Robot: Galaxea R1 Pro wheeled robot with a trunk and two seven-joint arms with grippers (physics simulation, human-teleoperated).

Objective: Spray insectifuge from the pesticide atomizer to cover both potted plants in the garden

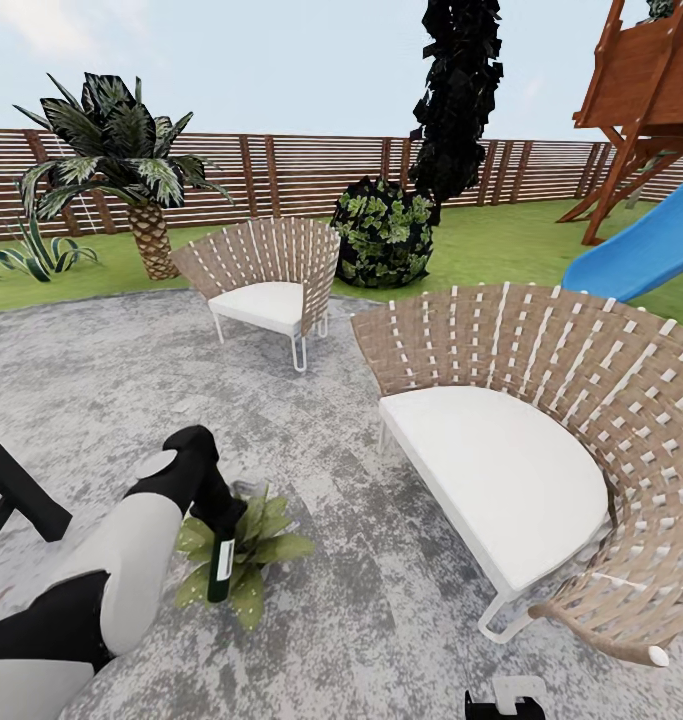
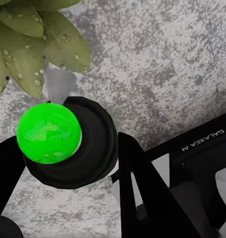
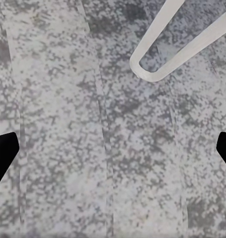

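Open mottled grey stone patio (image 1: 111,380) lies ahead and left; the near woven chair (image 1: 541,440) bounds the right. The left gripper (image 1: 219,515) is clenched on the pesticide atomizer (image 1: 220,565), a slim dark-green bottle hanging directly over one potted plant (image 1: 246,545), whose broad leaves carry droplets. The right gripper (image 3: 113,148) has its fingers spread, above bare stone beside a white chair leg (image 3: 177,42).

Only legible text: "GALAXEA AI", white lettering on the black robot link (image 2: 202,141) in the left wrist view, reading along its edge. Atomizer label in the head view is too small to read. No numbers or signs anywhere else.
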